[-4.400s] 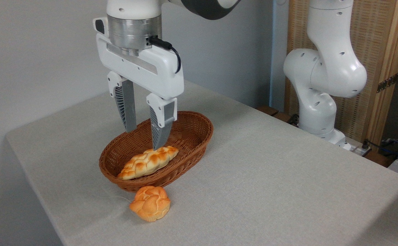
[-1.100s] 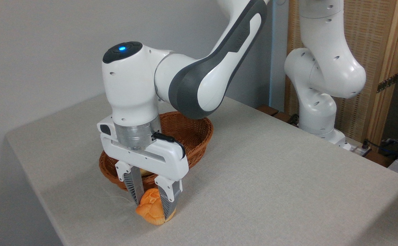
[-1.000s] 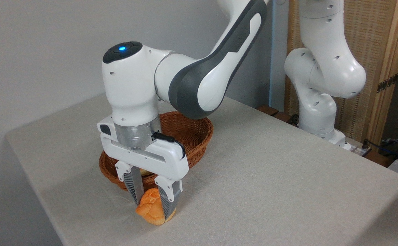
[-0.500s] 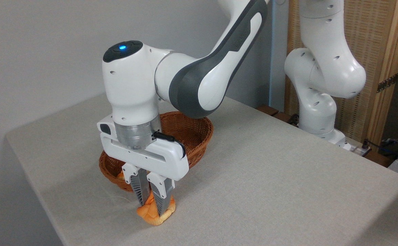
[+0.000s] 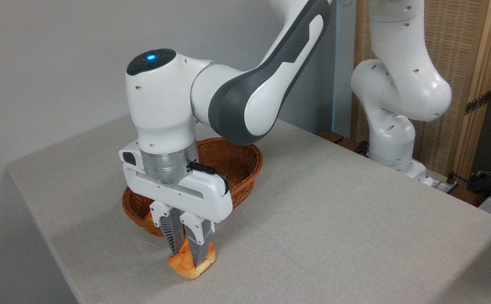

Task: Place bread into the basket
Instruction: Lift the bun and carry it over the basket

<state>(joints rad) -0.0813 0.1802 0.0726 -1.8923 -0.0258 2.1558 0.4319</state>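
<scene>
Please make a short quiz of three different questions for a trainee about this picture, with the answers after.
1. True or false: the gripper is open and hangs above the reddish-brown oval wicker basket.
2. Which thing do the grey fingers squeeze? A) the small golden-orange knotted bun B) the basket rim C) the grey tablecloth
3. Fill in: the bun is outside the basket, on the side ____ to the camera.

Key
1. False: it is shut on the bun, low by the table in front of the basket.
2. A
3. nearer
</scene>
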